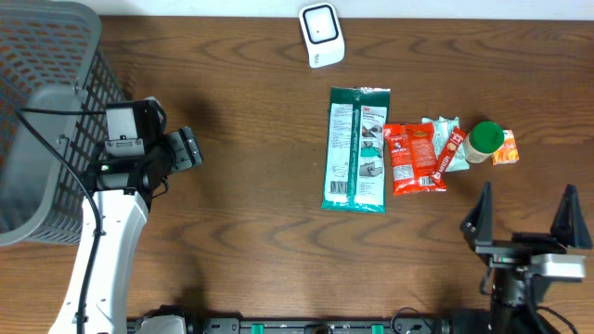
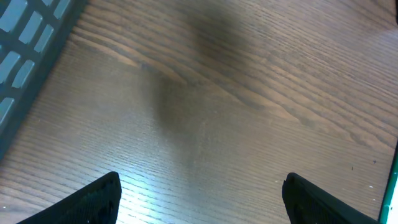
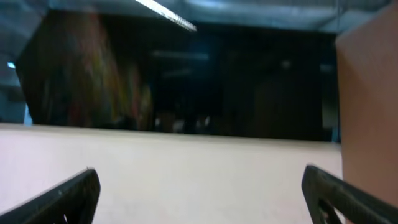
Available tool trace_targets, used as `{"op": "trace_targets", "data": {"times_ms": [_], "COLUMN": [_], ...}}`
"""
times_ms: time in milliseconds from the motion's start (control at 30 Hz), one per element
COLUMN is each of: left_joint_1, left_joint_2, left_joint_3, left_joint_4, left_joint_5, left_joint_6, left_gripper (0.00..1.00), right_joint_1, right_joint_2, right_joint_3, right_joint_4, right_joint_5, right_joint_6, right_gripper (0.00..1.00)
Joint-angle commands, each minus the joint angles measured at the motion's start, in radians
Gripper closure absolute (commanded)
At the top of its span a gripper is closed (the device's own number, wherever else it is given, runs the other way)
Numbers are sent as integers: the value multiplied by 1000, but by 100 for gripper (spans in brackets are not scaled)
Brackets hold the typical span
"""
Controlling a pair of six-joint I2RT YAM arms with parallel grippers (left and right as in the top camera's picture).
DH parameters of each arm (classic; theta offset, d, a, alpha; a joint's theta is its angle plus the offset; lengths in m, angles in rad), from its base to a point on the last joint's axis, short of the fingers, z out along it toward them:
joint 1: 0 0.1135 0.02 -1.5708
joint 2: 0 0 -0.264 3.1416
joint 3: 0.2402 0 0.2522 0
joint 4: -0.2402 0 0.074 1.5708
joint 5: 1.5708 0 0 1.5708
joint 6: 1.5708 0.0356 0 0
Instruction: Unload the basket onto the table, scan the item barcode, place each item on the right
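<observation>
**Operator:** Report claw status.

**Arm:** My left claw is released, jaws spread and empty, over bare counter near the basket. My right claw is likewise spread and holds nothing.

**Operator:** Item location?

**Arm:** The green pouch lies flat mid-counter, below the scanner and well apart from both claws.

**Operator:** Handling?

**Arm:** Probably light, soft and slick. I would pinch a sealed end, leaving the printed label panel uncovered.

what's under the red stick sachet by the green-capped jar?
A pale teal packet lies under the red stick sachet; parts of it show on both sides of the stick. The rest is covered, so its label cannot be seen.
</observation>
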Motion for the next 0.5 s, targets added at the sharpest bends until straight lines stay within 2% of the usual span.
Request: {"op": "trace_targets", "data": {"times_ms": [0, 300, 467], "left_joint_1": [3, 3, 3], "left_joint_2": [-5, -5, -5], "left_joint_3": [18, 18, 18], "left_joint_4": [0, 0, 0], "left_joint_5": [-9, -9, -9], "left_joint_6": [8, 9, 9], "left_gripper": [16, 17, 17], "right_joint_1": [-45, -50, -50], "right_joint_2": [-5, -6, -6], "right_joint_3": [-95, -285, -287], "right_joint_4": [66, 88, -74], "right_joint_5": [-102, -106, -106], "right_joint_6": [-11, 31, 41], "right_gripper": [1, 1, 1]}}
